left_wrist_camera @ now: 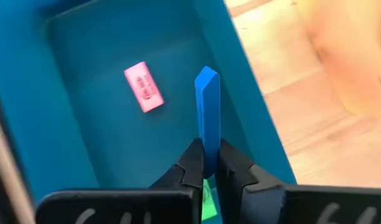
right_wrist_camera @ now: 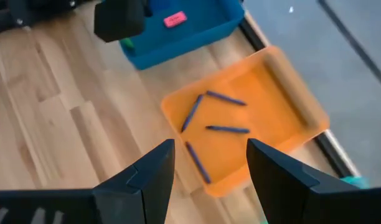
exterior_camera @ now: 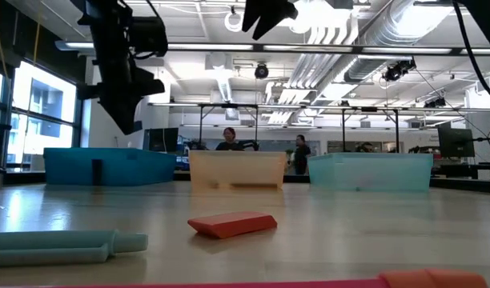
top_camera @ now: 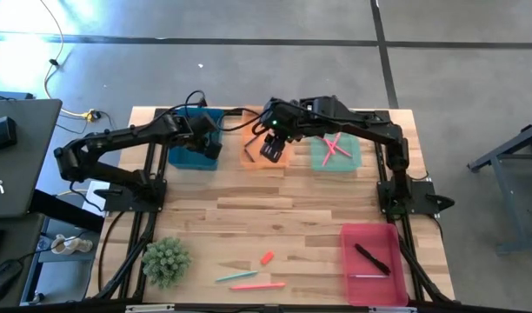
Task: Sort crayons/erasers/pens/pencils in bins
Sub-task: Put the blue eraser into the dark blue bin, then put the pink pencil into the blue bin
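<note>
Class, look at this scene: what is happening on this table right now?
A two-armed robot is sorting stationery into bins. The left hand grips a blue eraser over the blue bin, where a pink eraser lies. The right hand hovers open above the orange bin of crayons. A pencil, a pen and an eraser still lie on the table.

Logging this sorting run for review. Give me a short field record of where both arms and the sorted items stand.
left gripper: jaws shut on blue eraser, over blue bin
blue bin contents: pink eraser, green eraser
right gripper: jaws open, empty, above orange bin
orange bin contents: four crayons
still on table: red eraser, one pencil, one pen
</note>
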Controlling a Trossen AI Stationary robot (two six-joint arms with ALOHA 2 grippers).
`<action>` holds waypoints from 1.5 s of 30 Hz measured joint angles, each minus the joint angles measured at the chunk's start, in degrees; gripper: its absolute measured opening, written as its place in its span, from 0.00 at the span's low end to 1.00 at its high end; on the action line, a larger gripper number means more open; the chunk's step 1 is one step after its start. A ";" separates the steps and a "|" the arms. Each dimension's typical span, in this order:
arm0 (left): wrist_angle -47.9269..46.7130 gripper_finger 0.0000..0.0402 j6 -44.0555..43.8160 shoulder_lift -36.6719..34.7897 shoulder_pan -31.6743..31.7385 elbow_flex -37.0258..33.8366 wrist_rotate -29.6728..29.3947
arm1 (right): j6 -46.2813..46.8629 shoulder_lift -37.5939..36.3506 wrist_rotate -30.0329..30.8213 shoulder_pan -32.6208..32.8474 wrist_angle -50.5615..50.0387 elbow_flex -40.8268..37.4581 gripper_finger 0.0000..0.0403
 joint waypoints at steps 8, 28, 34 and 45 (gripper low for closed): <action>5.97 0.01 3.75 0.02 1.64 -4.75 4.64 | 5.75 2.36 0.09 3.29 -0.85 0.00 0.48; 6.57 0.10 8.43 0.28 2.49 -6.82 4.90 | 17.23 9.28 1.16 11.23 0.25 -0.07 0.48; 6.78 0.17 9.86 0.28 2.65 -6.80 2.94 | 20.86 9.86 1.16 13.14 0.07 -0.06 0.48; 6.78 0.30 18.59 0.28 2.87 -3.82 7.09 | 21.02 9.90 1.16 16.57 0.18 -0.05 0.48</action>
